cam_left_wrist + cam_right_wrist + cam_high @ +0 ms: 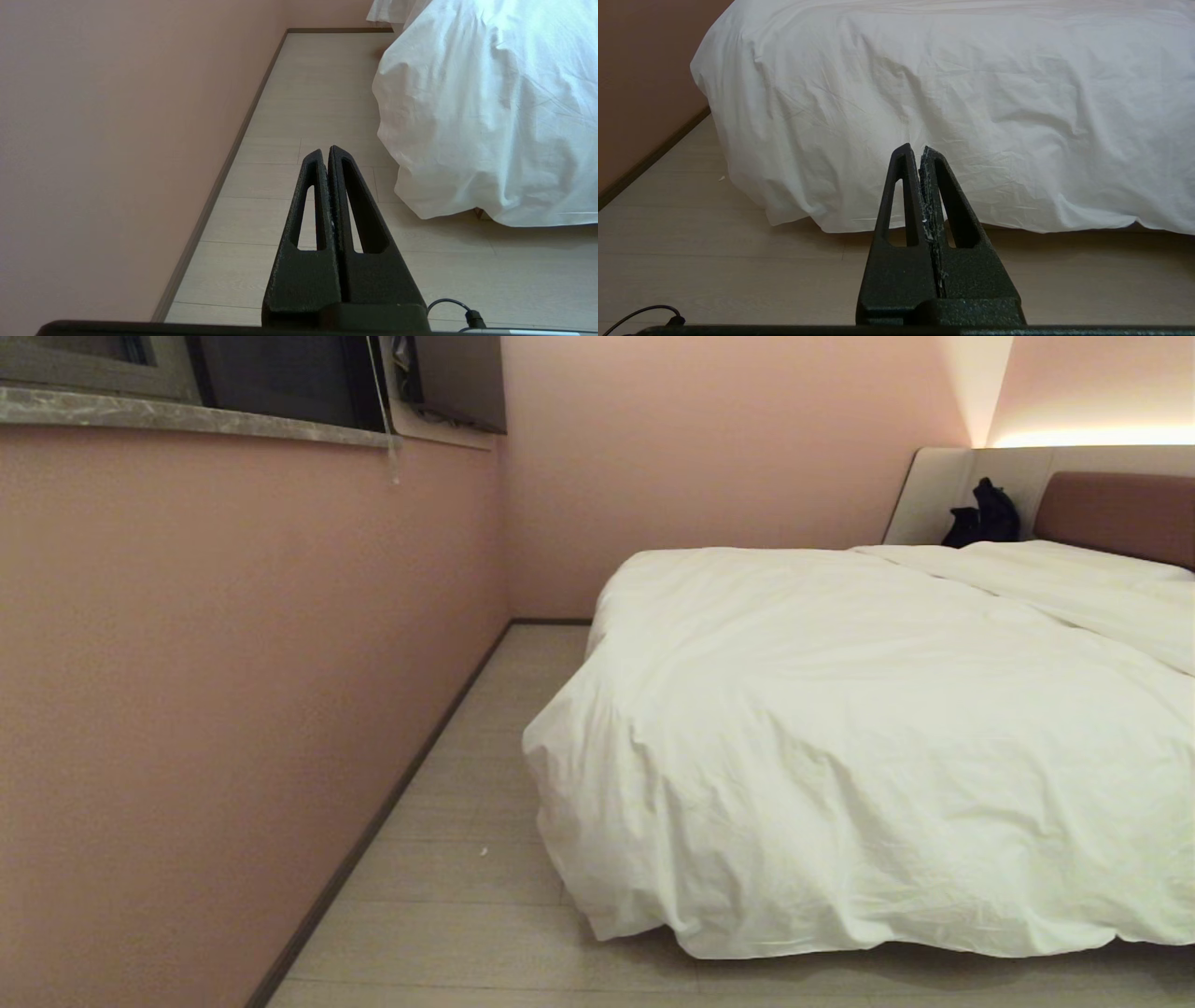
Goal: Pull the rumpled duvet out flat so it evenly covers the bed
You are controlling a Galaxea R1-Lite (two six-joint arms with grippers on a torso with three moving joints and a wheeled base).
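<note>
Both my left claw (pixel 325 151) and right claw (pixel 915 150) are pinched empty; the puffy white duvet (pixel 952 107) ahead looks soft and light, so I'd pinch its hanging hem.

open floor (pixel 485 821) between wall (pixel 233 691), duvet (pixel 840 728)

You are looking at a bedroom in a home or hotel: a large low bed (pixel 1111 509) with a brown padded headboard and pale side panels fills the right, covered by a puffy white duvet (pixel 840 728). Plain pink walls (pixel 233 663), a pale wood-plank floor (pixel 485 859), a grey stone window sill (pixel 187 418) and soft cove lighting (pixel 1088 436) above the headboard confirm it.
</note>
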